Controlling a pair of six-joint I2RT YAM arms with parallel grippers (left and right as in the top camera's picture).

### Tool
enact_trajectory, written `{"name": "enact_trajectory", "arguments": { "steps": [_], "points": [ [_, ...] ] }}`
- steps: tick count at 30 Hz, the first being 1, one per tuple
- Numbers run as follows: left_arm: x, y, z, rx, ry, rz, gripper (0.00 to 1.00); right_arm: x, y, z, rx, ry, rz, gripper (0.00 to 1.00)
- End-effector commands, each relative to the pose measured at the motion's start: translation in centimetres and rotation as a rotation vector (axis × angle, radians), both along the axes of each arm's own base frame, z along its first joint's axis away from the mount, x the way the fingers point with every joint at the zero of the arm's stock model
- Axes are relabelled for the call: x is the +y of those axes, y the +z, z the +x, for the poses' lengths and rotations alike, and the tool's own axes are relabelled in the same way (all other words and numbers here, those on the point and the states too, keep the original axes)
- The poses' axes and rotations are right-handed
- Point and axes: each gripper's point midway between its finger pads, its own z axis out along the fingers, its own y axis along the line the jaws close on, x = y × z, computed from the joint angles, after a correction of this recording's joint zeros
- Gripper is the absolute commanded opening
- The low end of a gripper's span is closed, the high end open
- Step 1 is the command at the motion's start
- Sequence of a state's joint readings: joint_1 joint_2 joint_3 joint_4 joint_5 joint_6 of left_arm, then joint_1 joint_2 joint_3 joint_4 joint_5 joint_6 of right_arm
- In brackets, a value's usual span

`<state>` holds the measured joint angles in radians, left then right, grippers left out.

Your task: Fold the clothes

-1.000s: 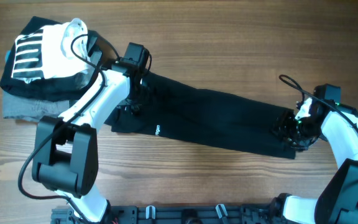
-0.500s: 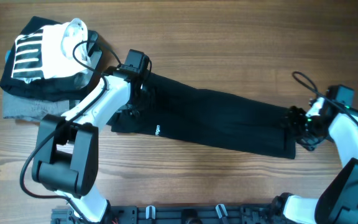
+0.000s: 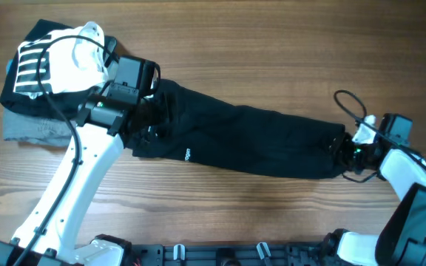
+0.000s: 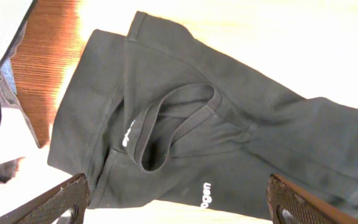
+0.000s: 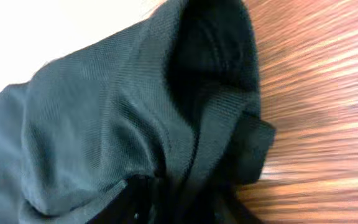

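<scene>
Overhead, the black short-sleeved soft T-shirt (image 3: 257, 140) lies as a long band across the wooden table (image 3: 235, 214), right gripper (image 3: 348, 151) pinching its bunched hem end and left gripper (image 4: 179, 191) spread wide above the neckline (image 4: 173, 121): mid-fold, I'd say, and next it needs a grip there to bring the ends together.

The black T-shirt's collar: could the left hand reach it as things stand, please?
Probably yes: the left hand hangs open directly above the collar of the black T-shirt, with nothing lying between them.
</scene>
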<state>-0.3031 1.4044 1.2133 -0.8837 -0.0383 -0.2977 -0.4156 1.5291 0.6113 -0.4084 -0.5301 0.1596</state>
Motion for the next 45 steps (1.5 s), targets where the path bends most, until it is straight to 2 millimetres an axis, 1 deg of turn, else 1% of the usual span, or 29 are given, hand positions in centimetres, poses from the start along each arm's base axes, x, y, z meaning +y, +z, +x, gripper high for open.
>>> {"name": "enact_trajectory", "arguments": {
  "steps": [1,3,6,9,11,12,13,15,16,18,21,22,25,27,28,31,32,33,34,35,37,39,40,42,43,45],
  "points": [
    [-0.1,0.9,0.0,-0.018,-0.007,-0.007,0.91,3.6,0.2,-0.8,-0.024,0.091,0.175,0.04],
    [0.0,0.8,-0.2,-0.009,-0.007,-0.003,0.91,2.7,1.2,0.2,-0.029,0.055,0.154,0.04],
    [0.1,0.6,-0.5,0.003,-0.007,0.001,0.9,-1.0,3.7,1.4,0.003,-0.067,0.049,0.04],
    [0.1,0.5,-0.7,0.01,-0.006,0.003,0.91,-5.5,7.4,2.1,0.019,-0.152,-0.123,0.04],
    [0.2,0.5,-0.6,0.009,-0.005,0.005,0.91,-7.1,9.7,2.3,0.017,-0.179,-0.201,0.04],
    [0.2,0.5,-0.6,0.009,-0.005,0.005,0.91,-7.6,10.9,2.4,0.015,-0.189,-0.232,0.04],
    [0.2,0.5,-0.6,0.009,-0.005,0.005,0.9,-7.7,11.9,2.5,0.005,-0.186,-0.239,0.05],
    [0.2,0.6,-0.6,0.005,-0.005,0.004,0.9,-7.2,13.1,2.8,-0.009,-0.169,-0.241,0.04],
    [0.2,0.6,-0.5,0.004,-0.005,0.003,0.9,-6.3,13.6,3.1,-0.03,-0.131,-0.23,0.04],
    [0.1,0.7,-0.4,-0.002,-0.005,0.002,0.89,-1.7,14.2,4.3,-0.092,0.026,-0.155,0.04],
    [0.1,0.8,-0.3,-0.008,-0.005,-0.001,0.89,3.9,15.1,5.6,-0.169,0.193,-0.099,0.05],
    [0.1,0.8,-0.2,-0.011,-0.005,-0.002,0.89,6.5,15.4,6.0,-0.191,0.253,-0.083,0.05],
    [0.1,0.9,-0.3,-0.012,-0.005,-0.002,0.89,11.7,15.4,6.5,-0.204,0.321,-0.055,0.04],
    [0.1,0.8,-0.4,-0.008,-0.005,-0.001,0.89,15.0,14.5,6.5,-0.183,0.356,-0.062,0.04],
    [0.1,0.8,-0.4,-0.005,-0.005,0.0,0.89,16.6,13.7,6.5,-0.172,0.381,-0.079,0.04],
    [0.1,0.8,-0.4,-0.005,-0.005,0.0,0.89,19.6,11.0,6.2,-0.12,0.405,-0.135,0.06],
    [0.1,0.8,-0.4,-0.005,-0.005,0.0,0.9,21.3,9.9,6.1,-0.113,0.442,-0.133,0.13],
    [0.1,0.8,-0.4,-0.005,-0.005,0.001,0.9,22.6,9.1,6.1,-0.117,0.48,-0.125,0.34],
    [0.1,0.8,-0.4,-0.005,-0.005,0.001,0.91,23.1,8.8,5.9,-0.113,0.494,-0.124,0.4],
    [0.1,0.7,-0.5,-0.002,-0.005,0.002,0.91,23.0,8.8,5.8,-0.109,0.494,-0.126,0.44],
    [0.2,0.6,-0.7,0.009,-0.005,0.005,0.91,21.8,9.3,6.1,-0.109,0.462,-0.131,0.47],
    [0.3,0.5,-0.9,0.017,-0.005,0.008,0.92,19.2,10.0,6.7,-0.106,0.411,-0.142,0.63],
    [0.3,0.5,-1.0,0.02,-0.005,0.009,0.92,17.3,10.3,6.8,-0.093,0.373,-0.15,0.72],
    [0.3,0.5,-0.9,0.019,-0.005,0.008,0.92,14.3,10.0,6.8,-0.065,0.355,-0.167,0.8],
    [0.3,0.5,-0.9,0.019,-0.005,0.008,0.92,13.0,9.6,6.6,-0.053,0.367,-0.179,0.81],
    [0.3,0.5,-0.9,0.019,-0.005,0.008,0.92,11.2,8.7,6.1,-0.024,0.383,-0.201,0.81]
  ]
}}
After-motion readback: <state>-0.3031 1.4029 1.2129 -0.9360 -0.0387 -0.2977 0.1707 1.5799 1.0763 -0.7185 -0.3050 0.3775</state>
